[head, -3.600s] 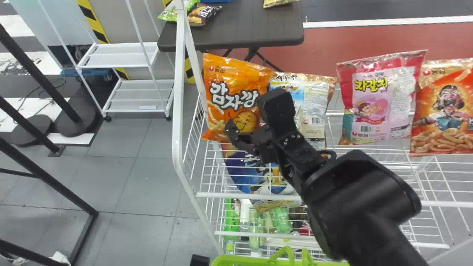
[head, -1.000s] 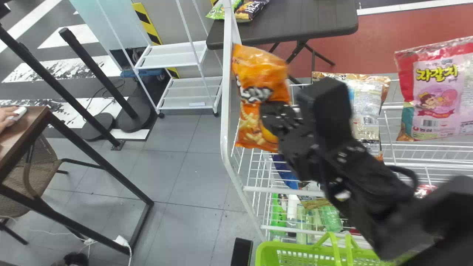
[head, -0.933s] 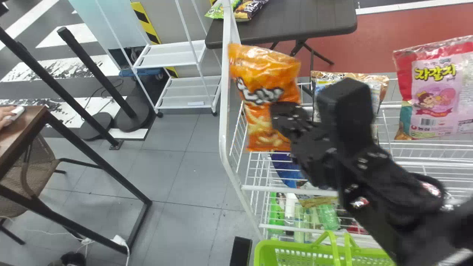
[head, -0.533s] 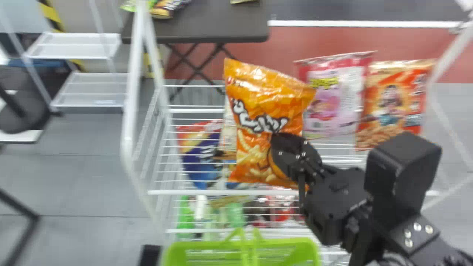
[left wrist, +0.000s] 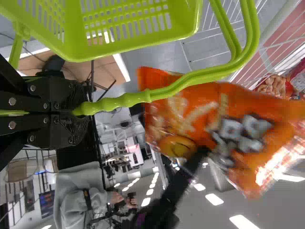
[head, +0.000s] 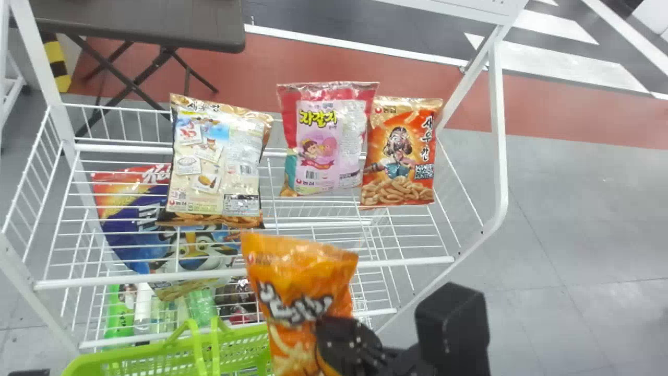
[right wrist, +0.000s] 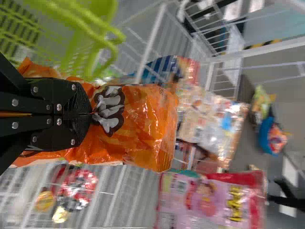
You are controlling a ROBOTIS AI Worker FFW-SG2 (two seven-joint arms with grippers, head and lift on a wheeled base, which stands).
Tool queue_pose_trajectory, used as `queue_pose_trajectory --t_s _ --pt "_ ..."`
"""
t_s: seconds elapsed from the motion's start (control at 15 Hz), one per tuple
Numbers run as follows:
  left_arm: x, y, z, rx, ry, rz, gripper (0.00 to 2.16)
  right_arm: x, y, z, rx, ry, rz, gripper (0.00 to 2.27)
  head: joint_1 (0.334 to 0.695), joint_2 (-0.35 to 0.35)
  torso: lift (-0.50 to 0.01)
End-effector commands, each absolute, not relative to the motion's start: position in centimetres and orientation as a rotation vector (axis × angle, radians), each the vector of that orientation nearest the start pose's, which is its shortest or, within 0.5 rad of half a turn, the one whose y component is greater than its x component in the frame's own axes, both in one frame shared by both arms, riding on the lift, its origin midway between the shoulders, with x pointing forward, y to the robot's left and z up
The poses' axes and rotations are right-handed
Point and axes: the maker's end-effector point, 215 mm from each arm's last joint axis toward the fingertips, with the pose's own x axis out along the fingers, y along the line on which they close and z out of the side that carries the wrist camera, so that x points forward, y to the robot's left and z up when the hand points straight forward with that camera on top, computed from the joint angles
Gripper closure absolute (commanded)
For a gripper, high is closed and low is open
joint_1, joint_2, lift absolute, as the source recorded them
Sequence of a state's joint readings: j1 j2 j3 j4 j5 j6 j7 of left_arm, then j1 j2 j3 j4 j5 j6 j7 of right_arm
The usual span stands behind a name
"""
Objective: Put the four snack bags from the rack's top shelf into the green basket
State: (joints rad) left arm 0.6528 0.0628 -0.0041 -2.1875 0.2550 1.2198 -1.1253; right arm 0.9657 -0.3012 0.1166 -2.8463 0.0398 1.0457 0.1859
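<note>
This resembles a shop, with a green basket and snack bags on a wire rack.

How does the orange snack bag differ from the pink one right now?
The orange snack bag is pinched in the right gripper, off the shelf; the pink snack bag stands on the rack's top shelf.
The orange bag carries white lettering, the pink bag yellow.
The orange bag is nearly all orange; the pink bag has a red top and a teal patch low down.
Both are upright.
</note>
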Motion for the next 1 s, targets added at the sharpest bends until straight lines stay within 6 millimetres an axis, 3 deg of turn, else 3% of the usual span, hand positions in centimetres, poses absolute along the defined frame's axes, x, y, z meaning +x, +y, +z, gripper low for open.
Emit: queue_pose_trajectory --t_s 0.0,0.2,0.33,0.47,0.53,0.6,0.67,0.73,0.93 --pt "15.1 0.9 -43.9 -0.861 1.031 -1.122 2.15 20.1 -15.4 -41.2 -0.144 0.895 0.434 2.13 0.695 -0.350 0.000" --pt "15.1 0.6 -43.7 -0.857 1.028 -1.127 2.15 18.6 -12.6 -46.3 -0.008 0.989 0.511 2.13 0.695 -0.350 0.000" --pt "15.0 0.3 -43.7 -0.849 1.031 -1.129 2.15 20.0 -10.2 -47.2 0.077 0.934 0.559 2.12 0.695 -0.350 0.000" --pt "14.7 0.1 -43.7 -0.847 1.035 -1.132 2.15 20.0 -8.8 -48.6 0.102 0.950 0.583 2.11 0.695 -0.350 0.000" --pt "14.6 0.1 -43.7 -0.846 1.038 -1.131 2.15 20.1 -8.8 -49.3 0.102 0.959 0.580 1.78 0.695 -0.350 0.000" --pt "14.6 0.1 -43.8 -0.845 1.039 -1.131 2.15 20.2 -9.3 -50.0 0.084 0.965 0.568 1.16 0.695 -0.350 0.000" --pt "14.6 0.2 -43.8 -0.843 1.040 -1.128 2.15 20.5 -10.0 -50.4 0.063 0.963 0.551 0.13 0.695 -0.347 0.000" --pt "14.6 0.2 -43.9 -0.844 1.041 -1.126 2.15 20.4 -11.0 -50.7 0.053 0.982 0.533 0.00 0.695 -0.350 0.000" --pt "14.8 0.1 -44.0 -0.836 1.042 -1.124 2.15 18.8 -12.2 -50.1 0.052 1.054 0.522 0.05 0.695 -0.350 0.000"
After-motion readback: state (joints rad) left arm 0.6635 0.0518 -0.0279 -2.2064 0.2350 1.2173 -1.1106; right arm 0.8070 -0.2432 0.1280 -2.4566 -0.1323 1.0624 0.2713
